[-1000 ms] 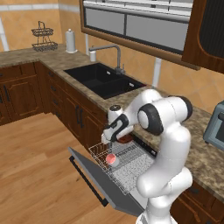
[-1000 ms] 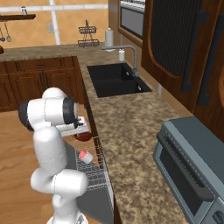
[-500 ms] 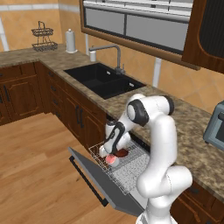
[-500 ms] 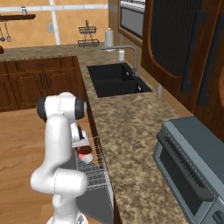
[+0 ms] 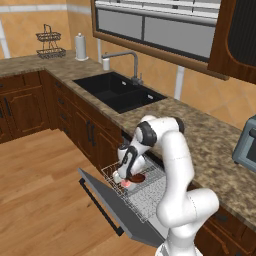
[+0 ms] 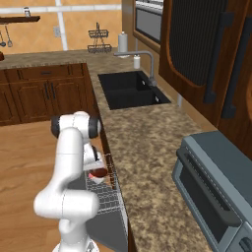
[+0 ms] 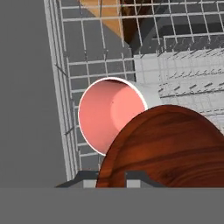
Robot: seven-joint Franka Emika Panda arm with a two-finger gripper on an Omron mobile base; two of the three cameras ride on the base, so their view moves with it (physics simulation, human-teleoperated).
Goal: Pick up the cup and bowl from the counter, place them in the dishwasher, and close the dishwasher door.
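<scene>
The dark reddish-brown bowl [image 7: 168,146] hangs low over the white wire rack [image 7: 87,57] of the dishwasher. My gripper [image 7: 108,180] is shut on its near rim. The white cup [image 7: 111,117] with its pink inside lies on its side in the rack, right beside the bowl and partly covered by it. From the left base, the gripper [image 5: 129,171] reaches down into the rack [image 5: 150,189] with the bowl [image 5: 138,177] and cup [image 5: 125,183] under it. The grey dishwasher door [image 5: 111,206] lies dropped open. The right base view has the bowl [image 6: 99,172] at the rack [image 6: 105,198].
The granite counter [image 5: 202,137] runs behind the rack, with a black sink [image 5: 117,92] and faucet [image 5: 131,62] to the left. A grey toaster oven [image 6: 216,184] stands on the counter. A paper towel roll [image 5: 80,47] and wire stand [image 5: 49,42] sit far back.
The arm has swung down from the counter's edge and lowered the bowl into the rack, close beside the lying cup.
</scene>
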